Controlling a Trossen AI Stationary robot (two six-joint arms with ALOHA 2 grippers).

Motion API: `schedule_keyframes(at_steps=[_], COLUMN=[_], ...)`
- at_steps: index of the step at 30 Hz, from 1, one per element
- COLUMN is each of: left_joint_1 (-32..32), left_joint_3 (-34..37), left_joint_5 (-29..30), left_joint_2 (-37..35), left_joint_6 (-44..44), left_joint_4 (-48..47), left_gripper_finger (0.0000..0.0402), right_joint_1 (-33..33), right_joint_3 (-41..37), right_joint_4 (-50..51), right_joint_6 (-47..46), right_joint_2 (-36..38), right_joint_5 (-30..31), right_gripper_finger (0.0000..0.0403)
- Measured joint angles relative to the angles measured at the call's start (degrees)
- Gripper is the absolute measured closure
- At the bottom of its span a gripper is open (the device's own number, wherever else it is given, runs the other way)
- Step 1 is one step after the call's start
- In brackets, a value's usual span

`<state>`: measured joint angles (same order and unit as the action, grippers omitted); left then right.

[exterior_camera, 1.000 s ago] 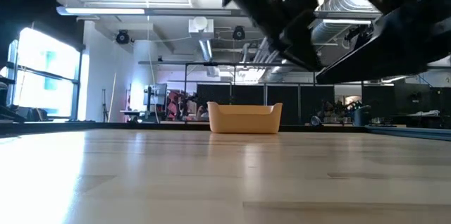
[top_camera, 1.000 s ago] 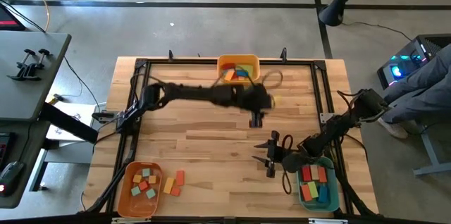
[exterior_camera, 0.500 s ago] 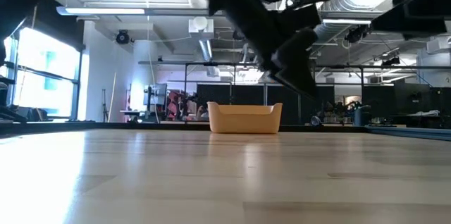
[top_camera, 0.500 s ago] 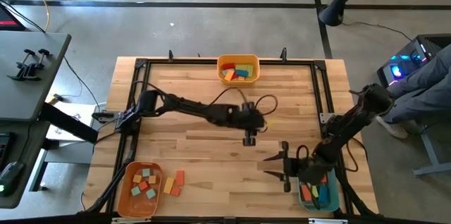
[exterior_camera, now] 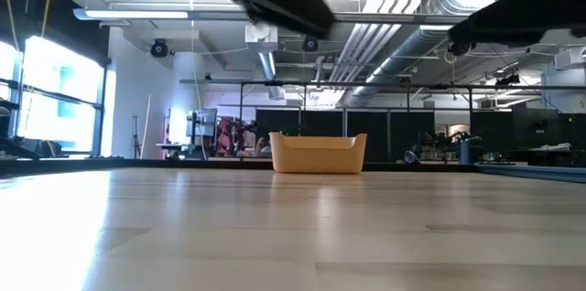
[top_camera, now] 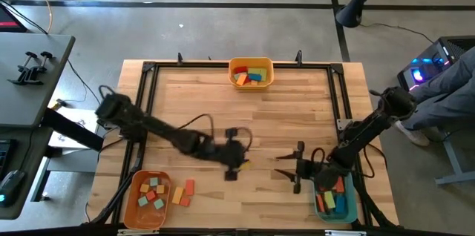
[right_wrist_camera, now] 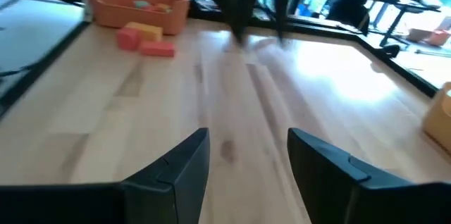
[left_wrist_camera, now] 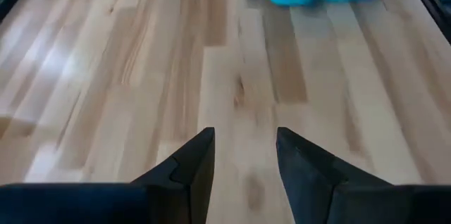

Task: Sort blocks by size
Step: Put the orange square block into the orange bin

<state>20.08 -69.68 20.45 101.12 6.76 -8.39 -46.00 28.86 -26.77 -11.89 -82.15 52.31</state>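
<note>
The left arm stretches low across the near-centre of the table, its left gripper [top_camera: 231, 168] parted and empty. The right gripper [top_camera: 289, 170] hovers near right, fingers spread, pointing left.

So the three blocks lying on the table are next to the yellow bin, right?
Not quite. In the high view the three blocks lie on the table beside the orange bin, at the near left corner. The yellow bin sits far off at the back edge.
</note>
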Motion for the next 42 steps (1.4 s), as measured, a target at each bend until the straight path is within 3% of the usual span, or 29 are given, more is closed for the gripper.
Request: schedule_keyframes(at_steps=[7,12,17,19,26,31,42], left_joint_1=[15.0,23.0,26.1,26.3,26.5,27.0,26.9], left_joint_3=[0.0,0.0,0.0,0.0,-0.1,-0.1,0.7], left_joint_5=[2.5,2.3,2.0,-0.8,-18.7,-24.4,-23.6], left_joint_2=[-1.6,-1.6,-1.6,-1.6,-1.6,-1.6,2.6], left_joint_6=[-2.3,12.1,26.4,29.7,42.5,44.1,32.3], left_joint_4=[-13.5,-17.1,-14.8,-15.8,-30.2,-35.5,-37.4], left_gripper_finger=[0.0266,0.0266,0.0266,0.0265,0.0239,0.0215,0.0179], right_joint_1=[5.8,7.6,7.9,7.9,7.8,7.9,8.1], right_joint_3=[0.0,0.0,0.0,0.0,0.0,0.0,0.0], right_joint_4=[-0.6,-1.4,-1.9,-2.1,-2.1,-2.0,-1.6], right_joint_6=[1.1,1.5,1.8,1.7,1.7,1.9,1.9], right_joint_2=[0.0,0.0,0.0,0.0,0.0,0.0,0.0], right_joint_5=[-4.2,-8.6,-9.1,-9.2,-9.3,-9.3,-9.3], right_gripper_finger=[0.0215,0.0215,0.0215,0.0215,0.0215,0.0215,0.0215])
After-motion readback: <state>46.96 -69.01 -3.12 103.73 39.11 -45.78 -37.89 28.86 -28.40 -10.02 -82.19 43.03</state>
